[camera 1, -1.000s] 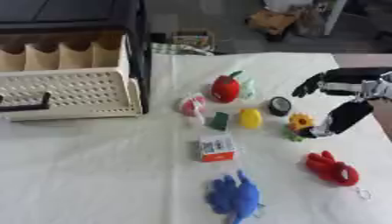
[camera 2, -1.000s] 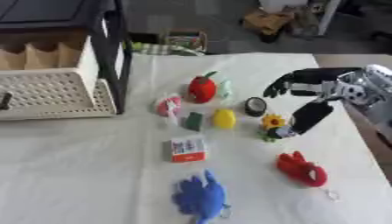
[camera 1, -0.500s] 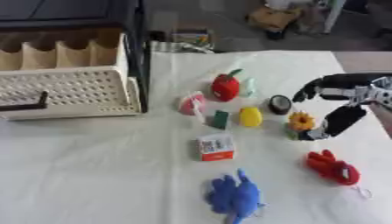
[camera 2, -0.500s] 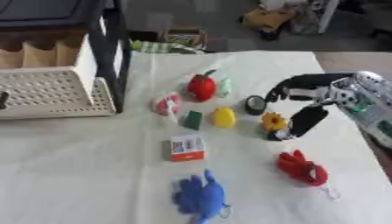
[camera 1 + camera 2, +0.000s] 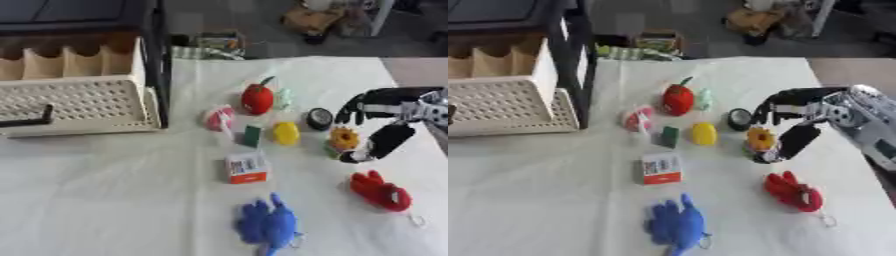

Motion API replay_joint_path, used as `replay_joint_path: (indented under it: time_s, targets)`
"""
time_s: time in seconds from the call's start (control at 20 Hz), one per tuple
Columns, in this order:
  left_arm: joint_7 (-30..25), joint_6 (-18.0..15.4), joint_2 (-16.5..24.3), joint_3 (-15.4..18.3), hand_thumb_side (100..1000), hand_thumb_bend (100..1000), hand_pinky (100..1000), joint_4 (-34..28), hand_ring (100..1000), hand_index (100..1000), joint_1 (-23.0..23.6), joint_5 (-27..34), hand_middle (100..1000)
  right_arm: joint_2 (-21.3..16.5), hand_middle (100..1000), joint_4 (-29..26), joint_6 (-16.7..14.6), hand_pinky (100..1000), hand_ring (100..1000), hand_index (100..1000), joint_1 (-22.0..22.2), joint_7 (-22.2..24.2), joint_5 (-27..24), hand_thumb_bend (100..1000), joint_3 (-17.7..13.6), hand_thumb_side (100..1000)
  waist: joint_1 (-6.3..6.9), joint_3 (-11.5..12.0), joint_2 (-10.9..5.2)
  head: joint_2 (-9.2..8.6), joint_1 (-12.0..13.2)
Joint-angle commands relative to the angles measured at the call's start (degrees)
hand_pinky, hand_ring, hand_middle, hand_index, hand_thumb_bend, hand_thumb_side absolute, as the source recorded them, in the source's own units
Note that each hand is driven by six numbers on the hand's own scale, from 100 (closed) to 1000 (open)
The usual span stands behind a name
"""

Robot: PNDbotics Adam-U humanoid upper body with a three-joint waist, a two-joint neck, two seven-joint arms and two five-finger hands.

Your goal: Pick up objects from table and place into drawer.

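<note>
The right hand (image 5: 385, 122) hovers with spread, unclosed fingers (image 5: 357, 109) over the small orange flower-shaped toy (image 5: 344, 139) on the white-clothed worktop (image 5: 114, 200). It should settle lower, then close thumb and fingers round the toy without nudging the black round object (image 5: 318, 118).

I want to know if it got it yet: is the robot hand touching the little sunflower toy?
Cannot tell. In the right eye view the robot hand arches over the sunflower toy, thumb right beside it, but neither contact nor gap shows plainly.

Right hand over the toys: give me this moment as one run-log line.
right hand: open, poised around orange flower toy | not grasped | left hand: not in view | cream perforated drawer: open | red plush toy: on table
</note>
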Motion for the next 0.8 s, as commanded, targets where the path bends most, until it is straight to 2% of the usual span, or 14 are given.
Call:
replay_joint_path:
  time_s: [0.05,0.4,0.65,0.8]
  targets:
    - [0.01,-0.34,0.86,0.69,251,100,100,-0.46,100,785,-0.44,0.24,100,-1.0,752,0.58,0.26,699,692,851,-0.64,-0.75,0.12,459,-0.38,489,0.02,0.14,-0.98,-0.81,-0.33]
    - [-0.11,-0.57,0.77,0.68,251,100,100,-0.46,100,783,-0.29,0.17,100,-0.24,754,2.77,0.16,688,701,841,-0.86,-1.18,0.72,434,0.12,454,-0.06,0.36,-0.84,-1.0,-0.32]
    - [-0.02,-0.7,0.75,0.77,251,100,100,-0.46,100,776,-0.25,0.16,100,-0.08,749,3.77,-0.01,640,655,827,-0.6,-1.04,0.88,359,0.14,375,-0.05,0.38,-0.7,-1.02,-0.32]
    - [0.02,-0.74,0.66,0.79,251,100,100,-0.46,100,776,-0.28,0.17,100,0.03,741,3.95,0.08,619,635,821,-0.5,-0.84,0.46,340,0.1,366,-0.03,0.32,-0.65,-1.0,-0.37]
